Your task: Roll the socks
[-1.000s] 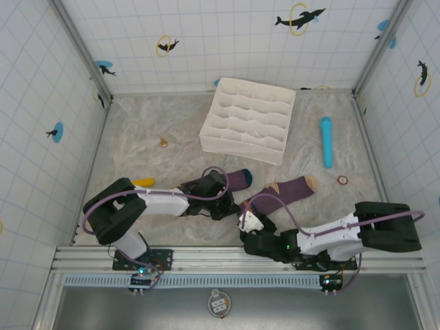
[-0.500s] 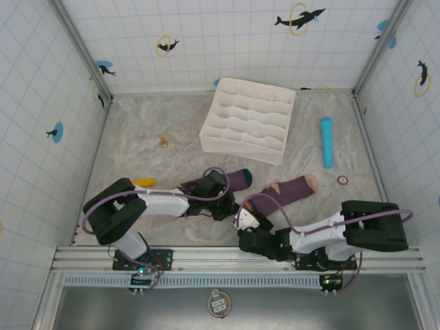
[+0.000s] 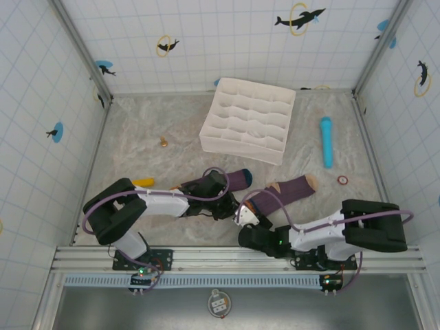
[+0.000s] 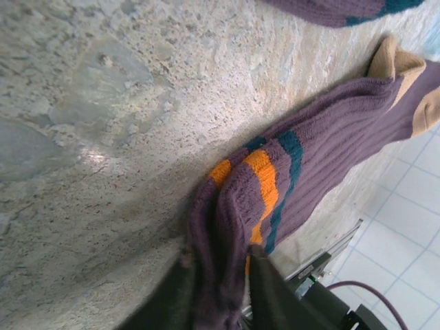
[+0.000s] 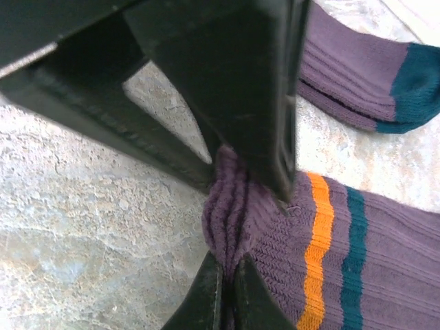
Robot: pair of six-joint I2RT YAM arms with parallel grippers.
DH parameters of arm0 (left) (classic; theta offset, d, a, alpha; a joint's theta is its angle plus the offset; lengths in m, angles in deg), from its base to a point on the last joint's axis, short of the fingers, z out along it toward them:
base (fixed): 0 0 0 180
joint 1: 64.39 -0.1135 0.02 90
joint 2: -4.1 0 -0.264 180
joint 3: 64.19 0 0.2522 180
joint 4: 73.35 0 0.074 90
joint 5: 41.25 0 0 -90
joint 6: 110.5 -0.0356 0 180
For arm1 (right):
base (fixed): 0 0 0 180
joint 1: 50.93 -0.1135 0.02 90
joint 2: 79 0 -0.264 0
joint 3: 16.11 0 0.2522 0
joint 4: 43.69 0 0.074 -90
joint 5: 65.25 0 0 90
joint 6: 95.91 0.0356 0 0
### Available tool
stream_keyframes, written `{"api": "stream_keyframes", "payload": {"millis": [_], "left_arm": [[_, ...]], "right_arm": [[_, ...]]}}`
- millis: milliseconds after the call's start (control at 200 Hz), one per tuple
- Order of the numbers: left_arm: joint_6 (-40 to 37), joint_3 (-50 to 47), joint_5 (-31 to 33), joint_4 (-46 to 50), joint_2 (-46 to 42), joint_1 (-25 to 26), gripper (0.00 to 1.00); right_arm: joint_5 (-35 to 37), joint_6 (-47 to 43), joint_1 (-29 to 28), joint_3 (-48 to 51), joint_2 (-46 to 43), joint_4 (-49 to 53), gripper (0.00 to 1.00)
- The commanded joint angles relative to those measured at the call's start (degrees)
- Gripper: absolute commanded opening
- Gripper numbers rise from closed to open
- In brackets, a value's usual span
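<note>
Top external view: on the sandy bench (image 3: 137, 158) the two arms meet near the front edge, the left pincer (image 3: 230, 206) and right pincer (image 3: 246, 214) close together at the cuff end of the striped-cuff sock (image 3: 285, 191), which lies flat with its tan heel toward the right. The second sock (image 3: 237, 180), purple with a teal end, lies just behind it. Left wrist view: the left pincer (image 4: 220, 254) straddles the bunched cuff, its jaws a little apart with the fabric filling the gap; whether they clamp it cannot be told. The orange and teal bands of the striped-cuff sock (image 4: 309, 158) run up from the fingers (image 4: 271, 295). Right wrist view: the right pincer (image 5: 227, 265) is closed on a raised fold of the cuff, directly below the left arm's dark fingers (image 5: 261, 82); the second sock (image 5: 357, 69) lies beyond.
</note>
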State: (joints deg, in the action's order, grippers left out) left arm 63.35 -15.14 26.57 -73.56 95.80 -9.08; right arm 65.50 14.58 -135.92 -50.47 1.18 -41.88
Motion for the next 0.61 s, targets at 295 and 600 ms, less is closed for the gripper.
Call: {"api": "stream_keyframes", "payload": {"millis": [295,600], "left_arm": [[-8.06,0.57,5.66,2.97,-4.69,0.41,0.73],[-12.33,-1.89,14.44,3.89,-12.26,0.41,0.64]], "right_arm": [[-26.1,10.72,12.46,6.22,-9.2,-1.03,0.0],[-37.09,15.68,19.74,7.79,-14.24,-0.57,0.0]]}}
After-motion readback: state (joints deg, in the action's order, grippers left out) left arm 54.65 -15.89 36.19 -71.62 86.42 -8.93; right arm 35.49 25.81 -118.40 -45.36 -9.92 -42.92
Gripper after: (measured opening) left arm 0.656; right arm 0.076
